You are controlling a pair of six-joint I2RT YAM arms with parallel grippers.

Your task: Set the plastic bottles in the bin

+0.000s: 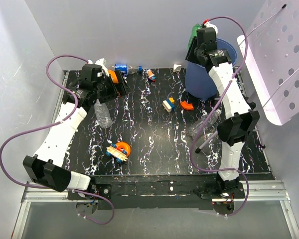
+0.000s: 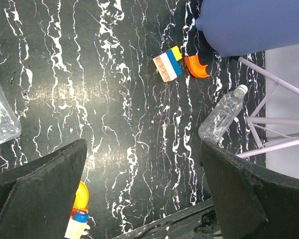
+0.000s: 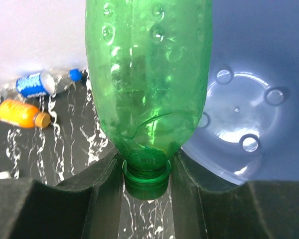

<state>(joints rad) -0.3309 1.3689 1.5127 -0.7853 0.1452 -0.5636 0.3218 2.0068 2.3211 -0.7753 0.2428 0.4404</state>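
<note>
My right gripper (image 1: 199, 40) (image 3: 147, 181) is shut on the neck of the translucent green bottle (image 3: 148, 74) (image 1: 193, 34) and holds it over the rim of the tall blue bin (image 1: 209, 69) (image 3: 249, 99). My left gripper (image 1: 114, 85) (image 2: 144, 199) is open and empty at the far left, beside the orange bottle (image 1: 113, 75) (image 3: 21, 113). The clear bottle with a blue label (image 1: 122, 68) (image 3: 36, 83) lies at the back. One plain clear bottle (image 1: 103, 113) (image 2: 0, 119) lies left of centre. Another (image 1: 207, 122) (image 2: 222, 115) lies by the right arm.
A yellow-blue block (image 1: 168, 104) (image 2: 168, 63) and an orange curved piece (image 1: 187, 105) (image 2: 196, 67) lie in front of the bin. An orange-and-blue toy (image 1: 117, 150) (image 2: 78, 214) sits near the front. Small toys (image 1: 150, 74) lie at the back. A white perforated panel (image 1: 284, 59) stands at right.
</note>
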